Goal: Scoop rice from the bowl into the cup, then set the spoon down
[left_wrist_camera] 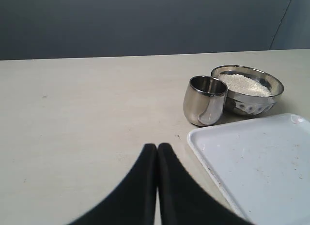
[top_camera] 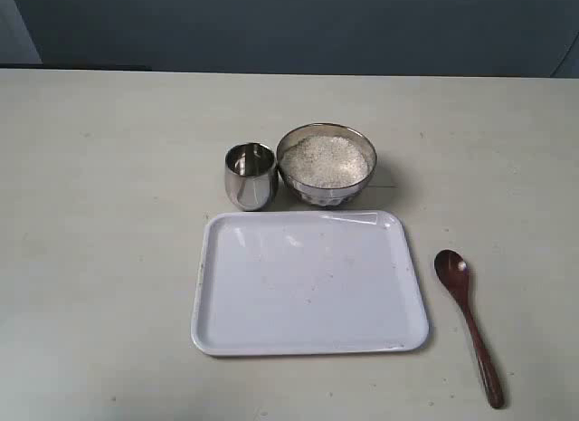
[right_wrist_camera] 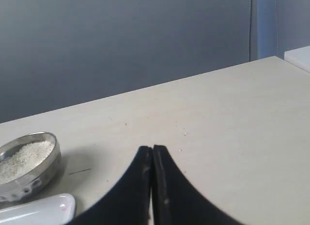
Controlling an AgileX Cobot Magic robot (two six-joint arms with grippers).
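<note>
1. Rice (top_camera: 326, 160) is heaped in the bowl (top_camera: 327, 196), just beyond the white tray (top_camera: 308, 294) on the table (top_camera: 99, 222).
2. Cup (top_camera: 251, 181) stands upright just left of the bowl.
3. Spoon (top_camera: 472, 335) lies flat on the table right of the tray, apart from it, scoop end toward the bowl.
4. My left tool (left_wrist_camera: 157, 147) has its fingers pressed together, gripping nothing, over bare table near the tray corner.
5. My right tool (right_wrist_camera: 152, 150) is pinched closed too, empty.

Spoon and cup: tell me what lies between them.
The white tray lies between the spoon and the cup, flat on the table. The exterior view shows this.
</note>
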